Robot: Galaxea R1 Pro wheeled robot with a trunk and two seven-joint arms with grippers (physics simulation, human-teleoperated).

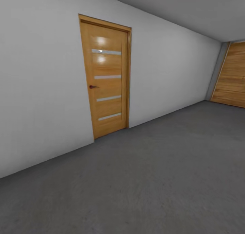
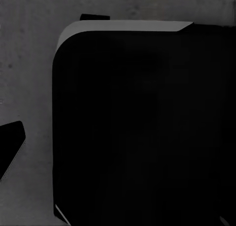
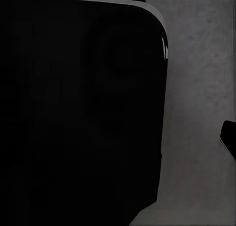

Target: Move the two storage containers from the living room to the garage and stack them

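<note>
In the garage, the head view looks across the dark grey speckled floor [image 1: 160,179] toward a plain pale wall [image 1: 41,91]. Set in that wall is an orange wooden door [image 1: 106,76] with four narrow glass slits, one above another, and a small dark handle [image 1: 92,87] on its left edge. The door is shut and its foot meets the floor. Farther along, at the far right corner of the room, stands a wide panel of orange wooden planks [image 1: 233,77]. A grey ceiling [image 1: 190,10] slopes across the top of the view.

The left wrist view shows a large black rounded body [image 2: 142,127] with a pale upper rim, over grey concrete. A dark pointed piece [image 2: 10,147] juts in at the edge; whether the left gripper is open or closed cannot be told. The right wrist view is much the same: a black rounded body [image 3: 78,108] above the concrete, a dark sliver [image 3: 228,137] at the edge, and the right gripper's state cannot be told either.
</note>
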